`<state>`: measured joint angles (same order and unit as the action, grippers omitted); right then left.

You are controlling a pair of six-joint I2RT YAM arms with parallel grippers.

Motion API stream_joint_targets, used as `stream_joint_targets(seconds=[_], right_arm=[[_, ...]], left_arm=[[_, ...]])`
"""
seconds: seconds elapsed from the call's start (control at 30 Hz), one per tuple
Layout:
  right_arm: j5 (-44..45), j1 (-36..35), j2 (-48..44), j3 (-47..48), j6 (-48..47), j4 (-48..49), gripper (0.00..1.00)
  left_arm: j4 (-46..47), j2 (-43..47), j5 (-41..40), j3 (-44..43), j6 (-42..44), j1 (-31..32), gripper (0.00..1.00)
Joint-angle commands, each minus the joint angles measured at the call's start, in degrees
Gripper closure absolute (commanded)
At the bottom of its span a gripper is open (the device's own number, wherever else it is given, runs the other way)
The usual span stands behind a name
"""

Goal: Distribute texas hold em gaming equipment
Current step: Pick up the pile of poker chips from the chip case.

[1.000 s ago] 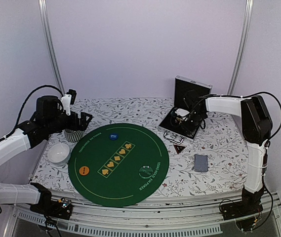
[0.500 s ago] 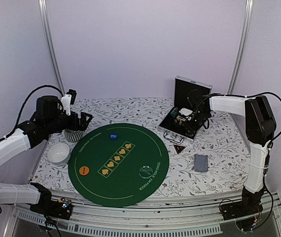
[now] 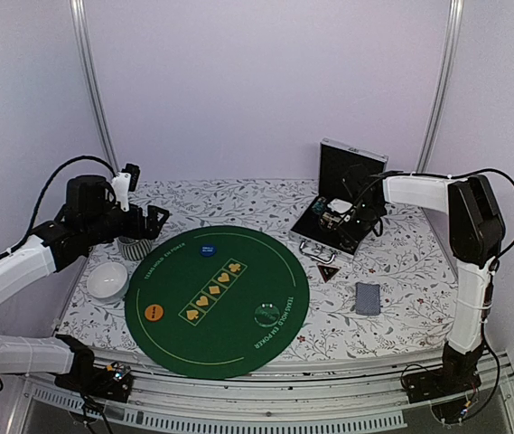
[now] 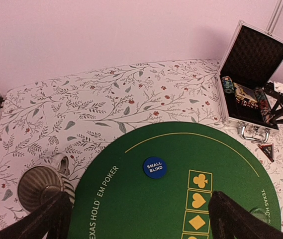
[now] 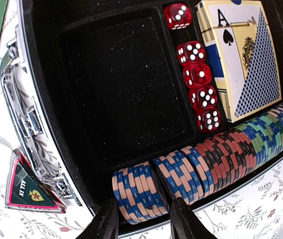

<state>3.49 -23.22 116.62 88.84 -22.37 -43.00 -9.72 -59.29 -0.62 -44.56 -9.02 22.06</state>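
distribution is looking barely begun: blue disc, orange disc and whitish disc are sitting on the green mat, but the poker chips are lying in the open case, directly under the right gripper, fingers spread apart. cards and triangle are waiting in front of it. only its wrist view is showing red dice and a boxed deck. left gripper is hanging open above the striped cup.
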Motion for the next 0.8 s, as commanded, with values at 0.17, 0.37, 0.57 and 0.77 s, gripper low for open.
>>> stream_joint_targets(seconds=[0.17,0.37,0.57,0.77], right_arm=[[-2.2,-0.4,2.9,1.4,-1.6,-2.5,0.63],[-1.5,-0.4,3.9,1.8,-1.9,-2.0,0.62],[1.1,-0.4,5.6,3.9,-2.3,-1.7,0.64],[3.0,0.2,5.6,3.4,-2.1,-2.4,0.72]], left_arm=[[0.8,0.1,0.4,0.5,0.5,-0.5,0.02],[0.8,0.1,0.5,0.5,0.5,-0.4,0.02],[0.8,0.2,0.5,0.5,0.5,-0.4,0.02],[0.9,0.2,0.4,0.6,0.6,-0.4,0.02]])
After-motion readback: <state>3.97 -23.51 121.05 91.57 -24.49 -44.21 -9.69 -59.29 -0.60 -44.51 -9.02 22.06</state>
